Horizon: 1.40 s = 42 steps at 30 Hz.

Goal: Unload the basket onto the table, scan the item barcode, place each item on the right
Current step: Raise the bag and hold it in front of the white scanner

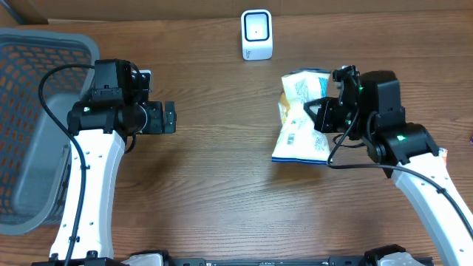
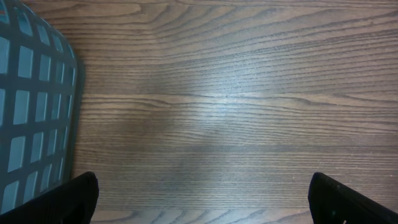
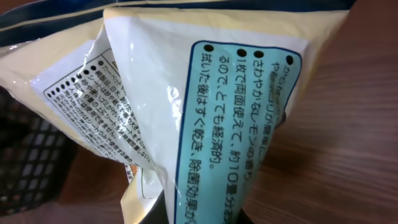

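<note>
Wood-grain table (image 1: 222, 185) fills the overhead view, brown, with a strip of floor along the back edge. Grey mesh basket (image 1: 44, 44) sits at the far left. White barcode scanner (image 1: 256, 34) stands upright at the back centre, well apart from both my arms.

My left claw (image 1: 171, 118) is beside the basket, over bare wood, and touches nothing. Its jaws are spread wide: in the left wrist view the two dark fingertips (image 2: 348, 199) sit in the bottom corners with only table between them and the basket wall (image 2: 31, 93) on the left.

My right claw (image 1: 318, 114) is pressed together on the snack-style packet (image 1: 299, 133), pinching it at its right edge. The packet is cream, white and blue, crumpled, right of centre, in front of the scanner and to its right, not touching it.

In the right wrist view the packet (image 3: 236, 112) fills the frame: a cyan-edged panel of Japanese print and a white block of small text. I cannot tell if it is fully off the table. No barcode is readable.
</note>
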Motion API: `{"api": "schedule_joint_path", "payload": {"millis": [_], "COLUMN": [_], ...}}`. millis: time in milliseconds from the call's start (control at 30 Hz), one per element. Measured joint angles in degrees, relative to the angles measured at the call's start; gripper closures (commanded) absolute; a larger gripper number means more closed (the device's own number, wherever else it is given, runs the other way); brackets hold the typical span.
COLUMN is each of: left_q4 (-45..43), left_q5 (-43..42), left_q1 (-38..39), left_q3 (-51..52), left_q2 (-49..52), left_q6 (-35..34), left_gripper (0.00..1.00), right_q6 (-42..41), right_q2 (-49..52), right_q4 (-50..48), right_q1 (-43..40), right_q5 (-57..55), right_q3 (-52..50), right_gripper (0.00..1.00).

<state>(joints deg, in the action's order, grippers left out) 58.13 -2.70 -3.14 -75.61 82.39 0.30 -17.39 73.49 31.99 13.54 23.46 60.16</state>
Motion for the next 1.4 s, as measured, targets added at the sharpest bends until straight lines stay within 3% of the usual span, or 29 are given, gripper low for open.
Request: {"api": "schedule_joint_path", "payload": {"millis": [267, 567, 767, 900, 1167, 1400], "left_q4": [0.0, 0.0, 0.0, 0.0, 0.0, 0.0], "left_q5": [0.0, 0.0, 0.0, 0.0, 0.0, 0.0], "left_q1": [0.0, 0.0, 0.0, 0.0, 0.0, 0.0], "left_q3": [0.0, 0.0, 0.0, 0.0, 0.0, 0.0], "left_q2": [0.0, 0.0, 0.0, 0.0, 0.0, 0.0], "left_q6": [0.0, 0.0, 0.0, 0.0, 0.0, 0.0], "left_gripper": [0.0, 0.0, 0.0, 0.0, 0.0, 0.0], "right_q6": [-7.1, -11.4, -12.0, -6.0, 15.3, 43.2], "right_q2": [-8.1, -10.5, -10.5, -9.4, 9.9, 30.5], "right_q4": [-4.2, -4.3, -5.1, -6.8, -39.1, -83.8], "right_q1": [0.0, 0.0, 0.0, 2.3, 10.1, 13.3], "right_q5": [4.5, 4.1, 3.0, -7.1, -27.7, -42.1], "right_q3": [2.3, 4.0, 4.0, 4.0, 4.0, 3.5], "right_gripper": [0.96, 0.96, 0.96, 0.96, 0.96, 0.96]}}
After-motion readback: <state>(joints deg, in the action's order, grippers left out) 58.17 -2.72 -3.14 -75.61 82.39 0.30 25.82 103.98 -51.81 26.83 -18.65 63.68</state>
